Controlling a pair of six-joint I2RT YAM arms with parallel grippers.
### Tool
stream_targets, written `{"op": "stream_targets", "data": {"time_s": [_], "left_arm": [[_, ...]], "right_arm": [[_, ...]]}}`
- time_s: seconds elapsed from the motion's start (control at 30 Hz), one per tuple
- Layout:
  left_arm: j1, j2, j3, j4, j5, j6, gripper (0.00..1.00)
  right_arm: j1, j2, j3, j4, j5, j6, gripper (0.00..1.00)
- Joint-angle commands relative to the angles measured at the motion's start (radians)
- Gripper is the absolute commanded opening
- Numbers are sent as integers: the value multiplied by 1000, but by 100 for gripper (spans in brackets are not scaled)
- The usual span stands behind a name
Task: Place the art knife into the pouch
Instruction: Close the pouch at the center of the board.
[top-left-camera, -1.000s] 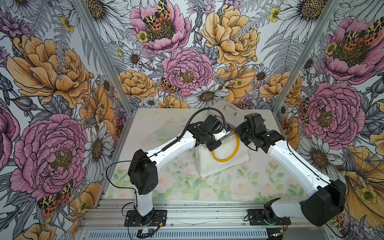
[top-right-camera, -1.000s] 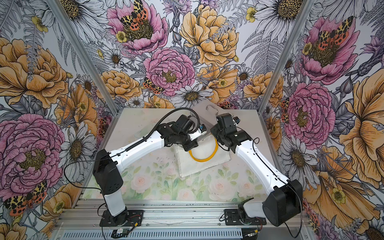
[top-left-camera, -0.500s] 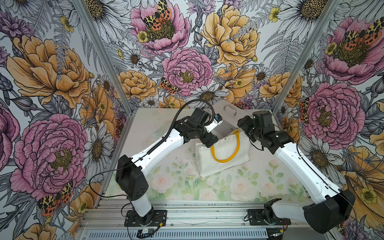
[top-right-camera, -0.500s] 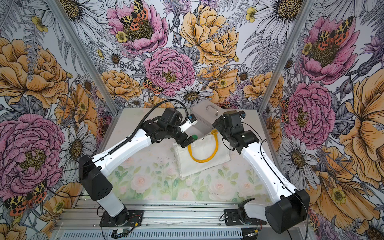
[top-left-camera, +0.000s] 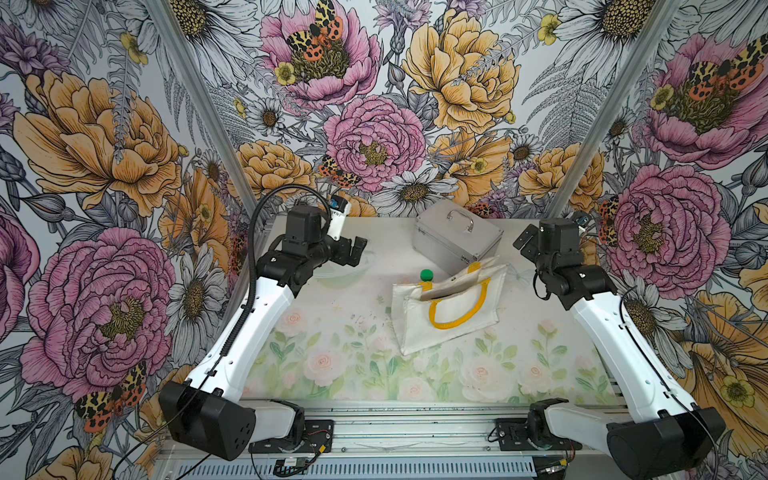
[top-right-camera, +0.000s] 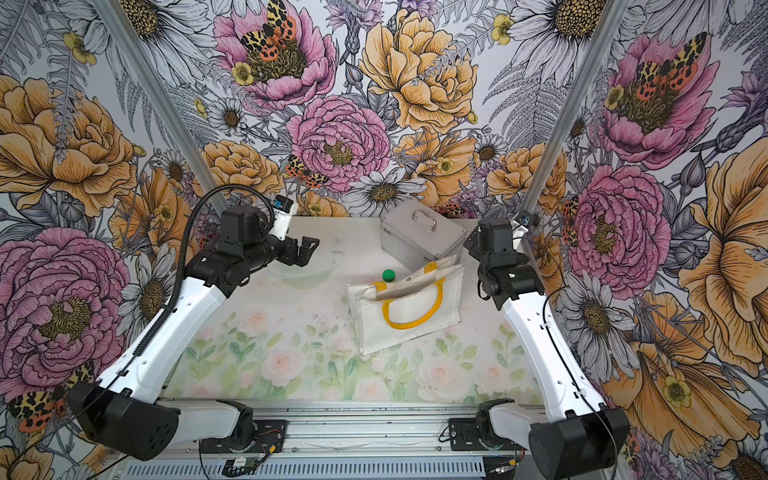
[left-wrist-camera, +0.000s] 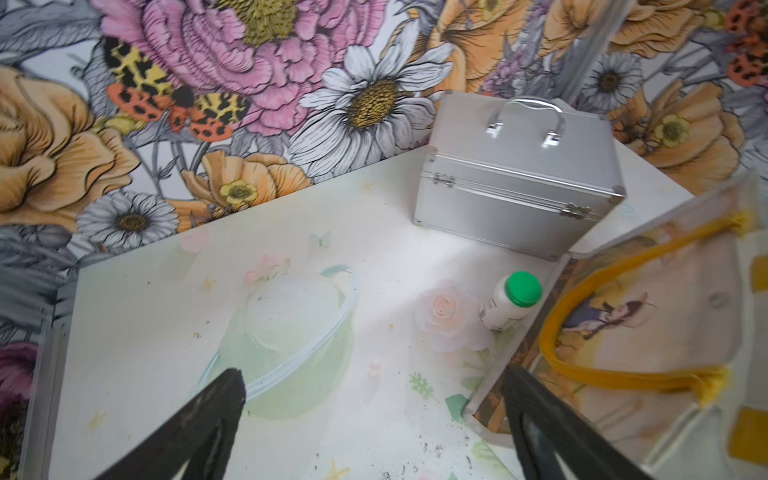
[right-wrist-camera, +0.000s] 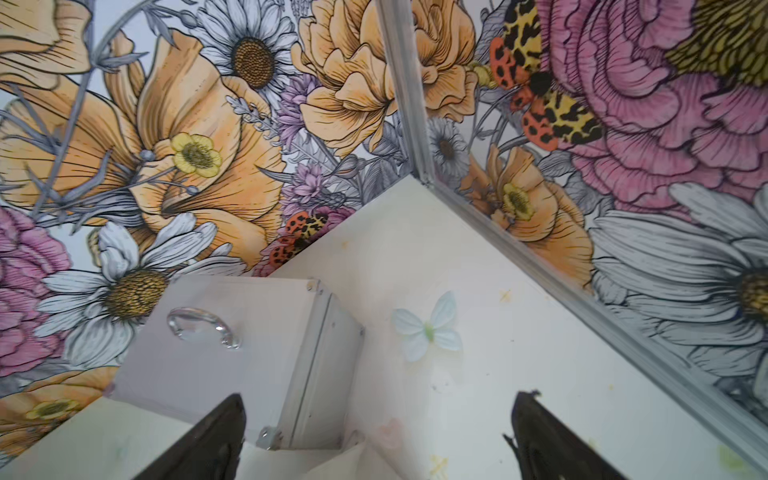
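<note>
- The left gripper (left-wrist-camera: 372, 372) sits at the left side of the tabletop (top-left-camera: 332, 332), well apart from the pouch (top-left-camera: 449, 324). Its jaws are spread wide with nothing between them.
- The right gripper (right-wrist-camera: 380, 397) sits at the far right edge, aimed toward the back corner. Its jaws are also spread wide and empty.
- The pouch lies right of centre in both top views. Its mouth gapes a little and its far edge rests against the silver case (top-left-camera: 453, 241). 1 yellow handle (top-left-camera: 457, 311) lies across its upper face.
- A small bottle with a green cap (top-left-camera: 427, 275) stands just beside the pouch's mouth, on the tabletop and not inside.
- The art knife shows in none of the 4 views: not on the tabletop, not in either pair of jaws. The pouch's inside is mostly hidden, so I cannot confirm that the knife lies in there.
- My reading is that the placing step is over and this is the release and clear-away, with both arms off the pouch.
- If so, the next move calls for little: keep both arms clear of the handles and the bottle so nothing is dragged or tipped.
- If the knife is not inside, it must first be found.
</note>
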Motion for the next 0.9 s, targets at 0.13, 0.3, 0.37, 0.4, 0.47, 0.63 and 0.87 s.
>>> {"op": "stream_targets", "data": {"time_s": [0.13, 0.3, 0.37, 0.4, 0.47, 0.63, 0.87], "left_arm": [[144, 15, -145, 199, 42, -179, 99], [16, -41, -100, 169, 112, -145, 99], [-101, -56, -54, 148, 109, -109, 99], [-163, -54, -33, 139, 106, -88, 99], [-303, -16, 34, 83, 78, -22, 99], [-509, 90, 121, -34, 54, 100, 99], [-614, 243, 183, -147, 1, 189, 99]], "right_arm": [[-103, 51, -74, 86, -5, -83, 100], [-106, -27, -77, 55, -273, 27, 99], [-93, -53, -78, 26, -370, 86, 100], [-83, -62, -82, 15, -404, 113, 100], [-58, -80, -101, -11, -467, 171, 100], [14, -129, -164, -49, -540, 304, 99], [99, -36, -156, -51, -590, 403, 100]]}}
